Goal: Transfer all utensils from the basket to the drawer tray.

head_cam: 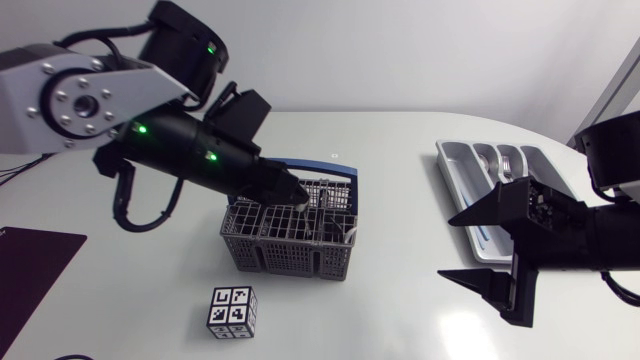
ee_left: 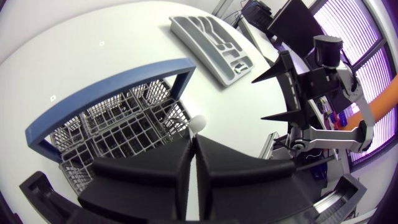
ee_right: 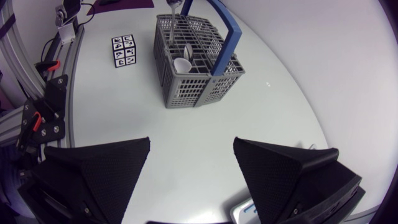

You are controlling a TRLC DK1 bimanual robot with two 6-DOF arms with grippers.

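Over the basket (head_cam: 285, 262), L gripper (ee_left: 194, 138) was pinched shut on a white utensil (ee_left: 199, 122), its end poking out at the fingertips, just above the basket's grid. R gripper (head_cam: 447, 247) hung wide open over the table, near the tray (head_cam: 447, 160).

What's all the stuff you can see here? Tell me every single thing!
table: one, white, beneath everything.
basket: one, grey with blue handle, table's middle.
white utensil: one, white, in basket, its top seemingly pinched by the left fingers.
other utensils: count unclear, greyish, in basket.
tray: one, grey, table's far right.
cube: one, white with black markers, in front of basket.
mat: one, dark purple, table's left edge.
left gripper: black, over basket, fingers shut.
right gripper: black, beside tray, fingers open.
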